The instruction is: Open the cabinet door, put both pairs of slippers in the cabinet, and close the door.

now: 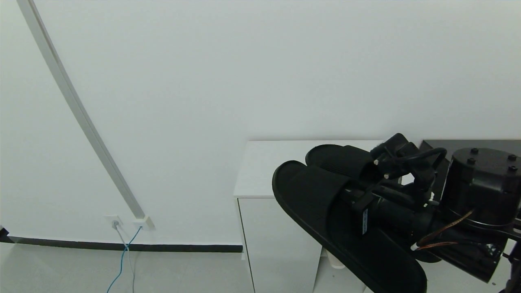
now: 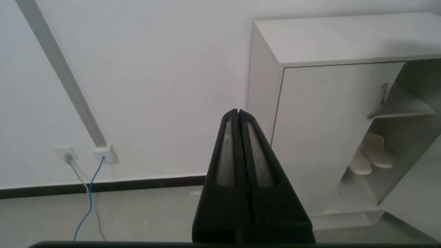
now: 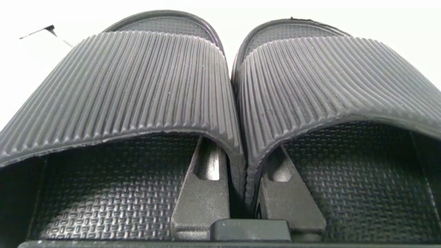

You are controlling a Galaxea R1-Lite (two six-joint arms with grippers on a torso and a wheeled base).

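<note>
A pair of black slippers (image 1: 321,195) hangs in the air in front of the white cabinet (image 1: 268,171), toes toward the wall. My right gripper (image 3: 241,151) is shut on the pair's two touching inner walls, one finger (image 3: 203,189) under each ribbed strap (image 3: 138,89). In the left wrist view the cabinet (image 2: 324,131) has its right side open, and a pair of white slippers (image 2: 372,155) lies on a lower shelf inside. My left gripper (image 2: 238,117) is shut on nothing, well off to the cabinet's left, pointing at the wall.
A slanted cable duct (image 1: 81,114) runs down the wall to sockets (image 1: 114,221) with cables (image 1: 124,252) trailing onto the grey floor left of the cabinet. A dark surface (image 1: 472,143) adjoins the cabinet's right side.
</note>
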